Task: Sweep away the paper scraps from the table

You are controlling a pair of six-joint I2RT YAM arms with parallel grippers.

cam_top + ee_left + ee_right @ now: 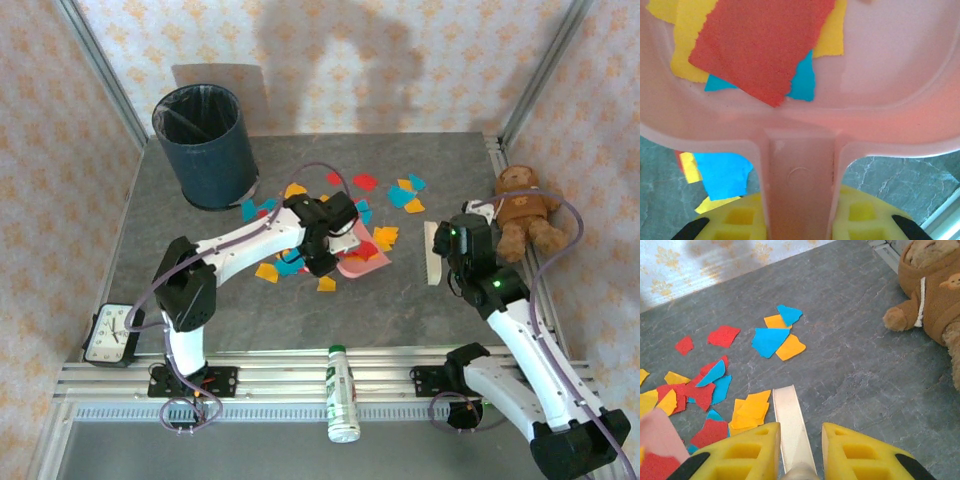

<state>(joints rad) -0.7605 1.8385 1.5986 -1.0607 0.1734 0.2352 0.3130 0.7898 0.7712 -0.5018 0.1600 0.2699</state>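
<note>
Two tools held: my left gripper (pixel 800 222) clamps the dustpan handle (pixel 800 165) as catcher, right gripper (pixel 800 442) pinches the brush (pixel 787 407) to push paper scraps (pixel 769 340) in.

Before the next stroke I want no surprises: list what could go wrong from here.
Loose paper scraps lie in the pink dustpan held by the left gripper; a tilt could spill them. Other scraps lie behind its rear edge and may be missed. The white brush in the right gripper could flick pieces toward the teddy bear.
</note>
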